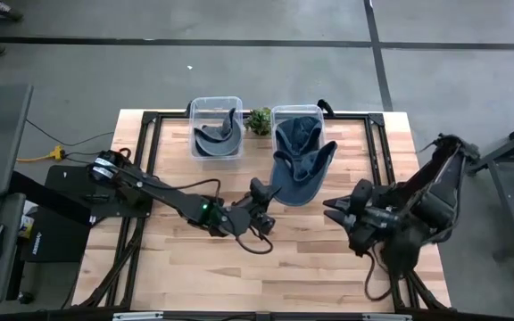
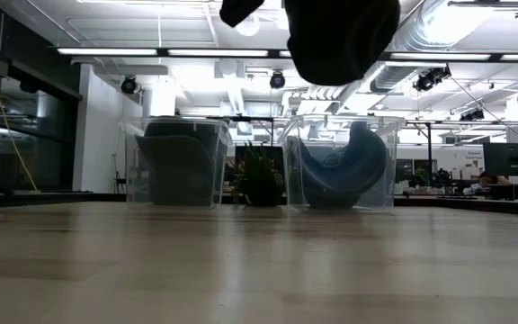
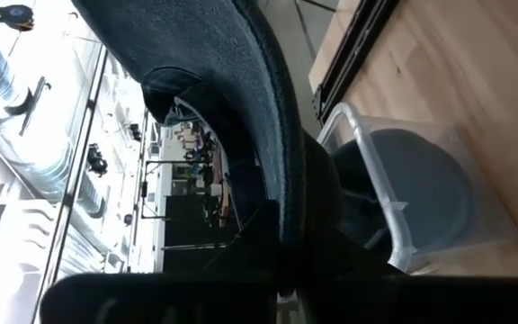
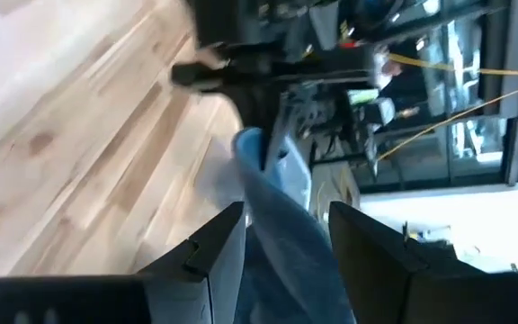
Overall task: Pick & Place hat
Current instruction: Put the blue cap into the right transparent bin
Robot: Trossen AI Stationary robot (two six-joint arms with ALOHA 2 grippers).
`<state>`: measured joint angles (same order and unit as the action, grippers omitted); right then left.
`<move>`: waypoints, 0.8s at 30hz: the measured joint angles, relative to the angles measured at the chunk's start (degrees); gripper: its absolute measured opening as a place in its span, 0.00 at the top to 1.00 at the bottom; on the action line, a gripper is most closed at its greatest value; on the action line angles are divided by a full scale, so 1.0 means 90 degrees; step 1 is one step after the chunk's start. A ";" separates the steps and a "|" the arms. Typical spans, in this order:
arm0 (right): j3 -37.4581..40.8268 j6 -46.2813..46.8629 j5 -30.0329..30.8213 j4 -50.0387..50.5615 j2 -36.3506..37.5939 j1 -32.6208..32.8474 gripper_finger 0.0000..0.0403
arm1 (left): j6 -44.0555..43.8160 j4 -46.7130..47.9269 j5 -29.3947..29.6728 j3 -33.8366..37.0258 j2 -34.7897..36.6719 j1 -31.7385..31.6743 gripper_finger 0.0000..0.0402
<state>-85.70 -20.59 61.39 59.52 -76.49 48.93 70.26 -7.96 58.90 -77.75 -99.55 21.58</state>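
— High view first: which step in hand?
— Carrying, by the look of it. Left end effector [image 1: 259, 198] clamped on the brim of the blue hat [image 1: 300, 165], held lifted off the table [image 1: 328, 259]; all of it hanging just before the right bin.
— Right end effector [image 1: 335, 211]?
— Waiting near the hat's right side, fingers apart, gripping nothing.
— Next move?
— Probably lowering toward a bare stretch of table or into a bin; cannot tell which from here.
— Containers?
— Left bin [image 1: 216, 127] holding another dark hat [image 1: 215, 135], curled inside. Small plant [image 1: 259, 120] between the two bins.
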 joint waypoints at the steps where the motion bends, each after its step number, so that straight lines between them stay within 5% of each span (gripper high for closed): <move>1: -0.0244 0.0224 -0.0005 0.0393 -0.0195 0.0010 0.61 | -0.0003 0.0126 0.0015 -0.0076 0.0000 -0.0002 0.99; 10: -0.2160 0.1896 -0.0543 0.3298 -0.1724 0.0071 0.61 | -0.0003 0.1040 0.0207 -0.0509 -0.0005 -0.0041 0.99; 24: -0.2290 0.1146 -0.0158 0.3362 -0.2366 -0.0506 0.61 | 0.0048 0.1602 0.0265 -0.0634 -0.0010 -0.0153 0.99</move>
<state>-106.31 -10.27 59.97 89.78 -97.78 44.37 70.70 6.46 61.29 -83.46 -99.63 20.21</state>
